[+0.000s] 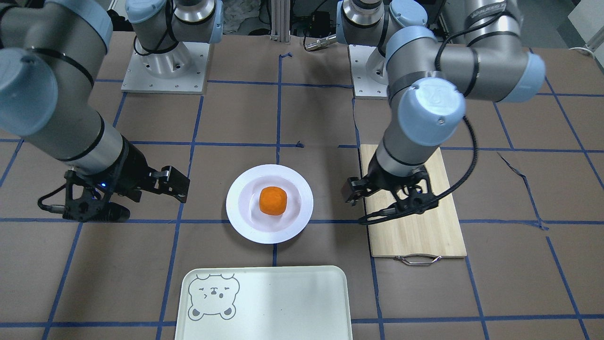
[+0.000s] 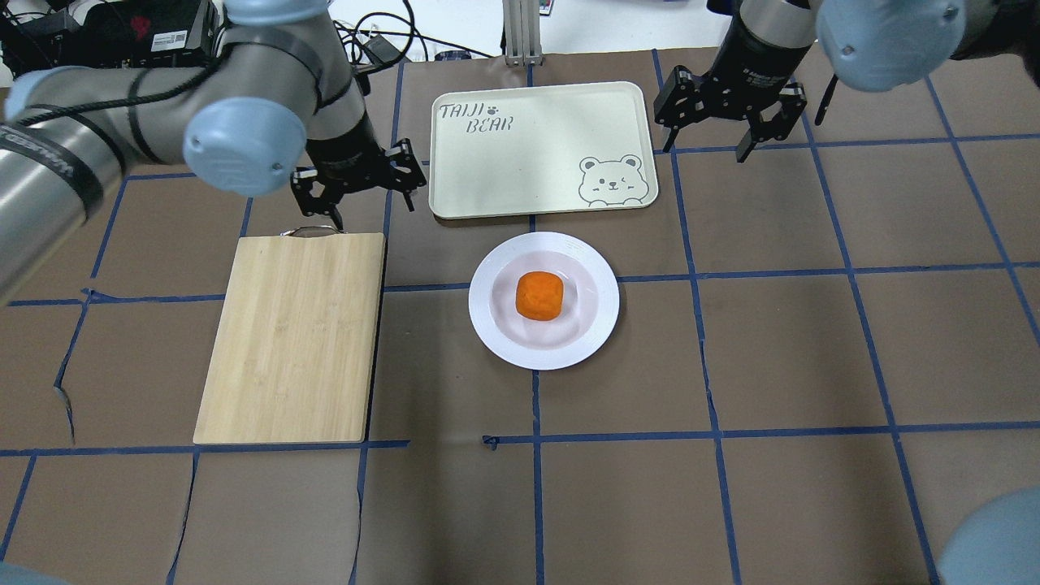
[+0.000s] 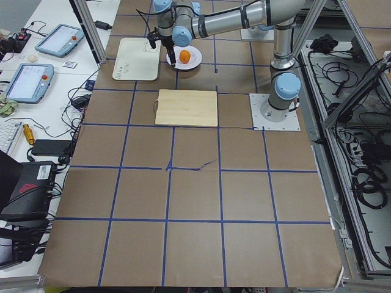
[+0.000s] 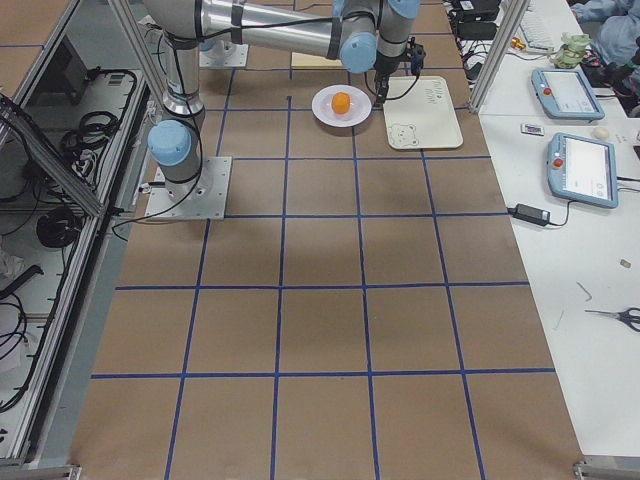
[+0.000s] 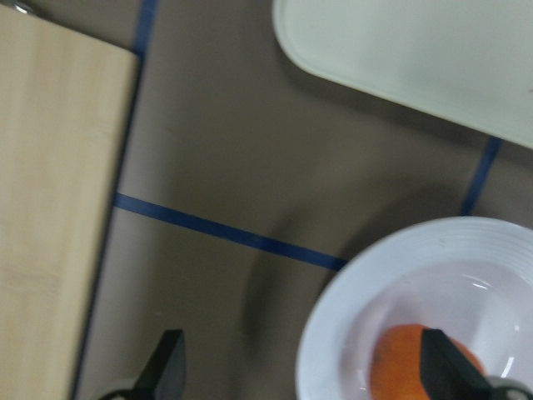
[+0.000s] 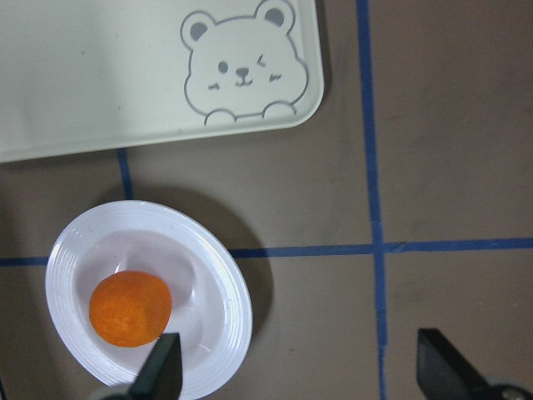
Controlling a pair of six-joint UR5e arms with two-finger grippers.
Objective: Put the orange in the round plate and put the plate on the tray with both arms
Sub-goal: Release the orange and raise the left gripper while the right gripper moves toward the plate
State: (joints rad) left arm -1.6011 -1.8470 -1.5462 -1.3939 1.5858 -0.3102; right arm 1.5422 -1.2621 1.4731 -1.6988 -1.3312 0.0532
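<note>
Tray (image 2: pixel 536 122) reads "TAIJI BEAR"; orange (image 2: pixel 539 296) in round plate (image 2: pixel 487 325); left tool (image 2: pixel 375 203), right tool (image 2: pixel 704 150) both wide, empty.

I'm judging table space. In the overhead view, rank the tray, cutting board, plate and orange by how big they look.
Largest: board, then tray.
Then: plate.
Smallest: orange.
</note>
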